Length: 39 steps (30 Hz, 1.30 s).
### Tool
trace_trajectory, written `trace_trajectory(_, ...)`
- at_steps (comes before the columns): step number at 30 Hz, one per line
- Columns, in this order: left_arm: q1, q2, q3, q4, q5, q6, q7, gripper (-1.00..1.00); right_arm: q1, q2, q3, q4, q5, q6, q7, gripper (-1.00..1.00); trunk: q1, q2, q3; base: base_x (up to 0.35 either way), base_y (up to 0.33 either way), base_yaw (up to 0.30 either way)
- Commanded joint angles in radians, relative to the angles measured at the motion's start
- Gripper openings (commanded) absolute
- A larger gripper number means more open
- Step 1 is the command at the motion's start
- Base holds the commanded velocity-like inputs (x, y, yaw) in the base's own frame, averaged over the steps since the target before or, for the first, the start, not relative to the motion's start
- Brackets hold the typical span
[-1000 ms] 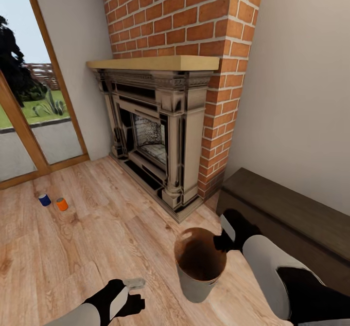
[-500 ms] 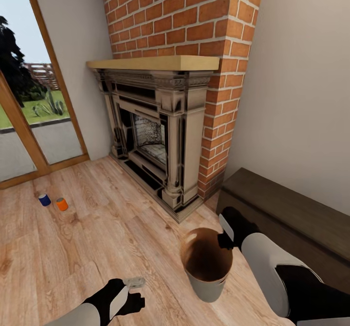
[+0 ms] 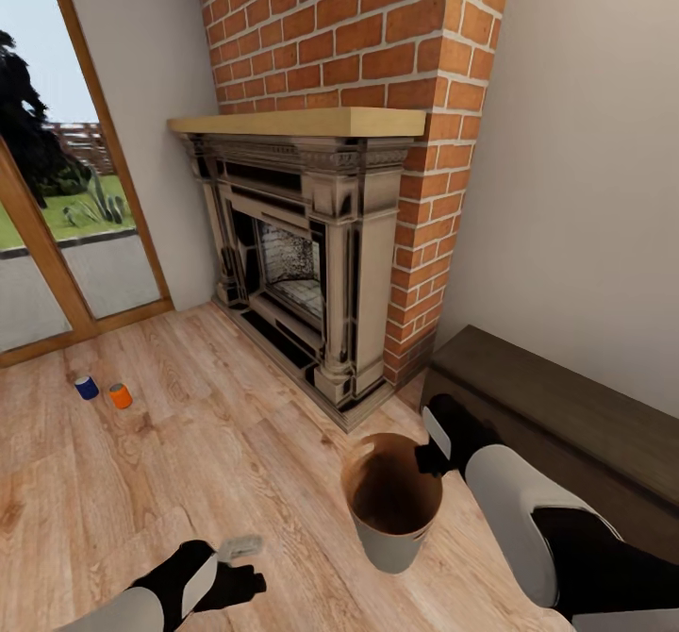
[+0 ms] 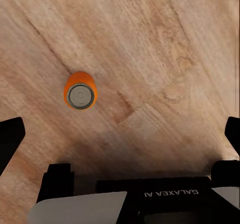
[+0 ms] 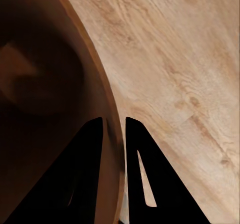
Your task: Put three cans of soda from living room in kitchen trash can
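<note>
i'm in the living room, facing the fireplace [image 3: 302, 255] and the brick column [image 3: 377, 38], with the dark bench [image 3: 566, 415] along the right wall. my right gripper [image 3: 429, 462] is pinched on the rim of the trash can [image 3: 377, 533]; the right wrist view shows its two fingers [image 5: 90, 169] narrow, one each side of the brown wall [image 5: 107, 98], so it is holding the bin.

over the last second the bin swung right and has now come back left and a bit farther from me, still upright in the grip. my left arm has drawn back toward me and to the left; the left gripper [image 3: 236, 566] hangs low with its jaws spread wide and nothing between them. the left wrist view shows an orange can [image 4: 80, 90] standing upright on the wood floor [image 3: 189, 462], apart from the fingers.

two more cans, one blue [image 3: 87, 387] and one orange [image 3: 120, 395], stand just beside each other far left near the glass doors [image 3: 57, 264].

i read this as carrying the bin to the cans: none is inside yet, and the near orange one looks like the first pick.
</note>
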Motion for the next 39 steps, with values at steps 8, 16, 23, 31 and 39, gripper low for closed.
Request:
trace_trajectory(8, 0.0, 0.011, -0.001, 0.001, 0.0, 0.001, -0.046, 1.0, -0.06, 0.024, -0.003, 0.022, -0.007, 0.0, 0.002, -1.0, 0.0, 0.0, 0.0, 0.0, 0.0, 0.0)
trace_trajectory(16, 0.0, 0.021, -0.001, -0.001, 0.001, -0.006, -0.043, 1.0, -0.068, 0.028, -0.003, 0.028, -0.006, 0.0, 0.002, -1.0, 0.0, 0.0, 0.0, 0.0, 0.0, 0.0)
trace_trajectory(23, 0.0, 0.03, 0.0, -0.001, 0.001, -0.008, -0.039, 1.0, -0.068, 0.029, -0.002, 0.029, -0.006, 0.0, 0.002, -1.0, 0.0, 0.0, 0.0, 0.0, 0.0, 0.0)
trace_trajectory(31, 0.001, 0.034, -0.002, -0.003, 0.0, -0.009, -0.04, 1.0, -0.068, 0.028, -0.001, 0.029, -0.005, 0.0, 0.002, -1.0, 0.0, 0.0, 0.0, 0.0, 0.0, 0.0)
trace_trajectory(39, -0.001, 0.032, 0.001, -0.005, 0.002, -0.002, -0.043, 1.0, -0.068, 0.028, -0.002, 0.03, -0.005, 0.0, 0.002, -1.0, 0.0, 0.0, 0.0, 0.0, 0.0, 0.0)
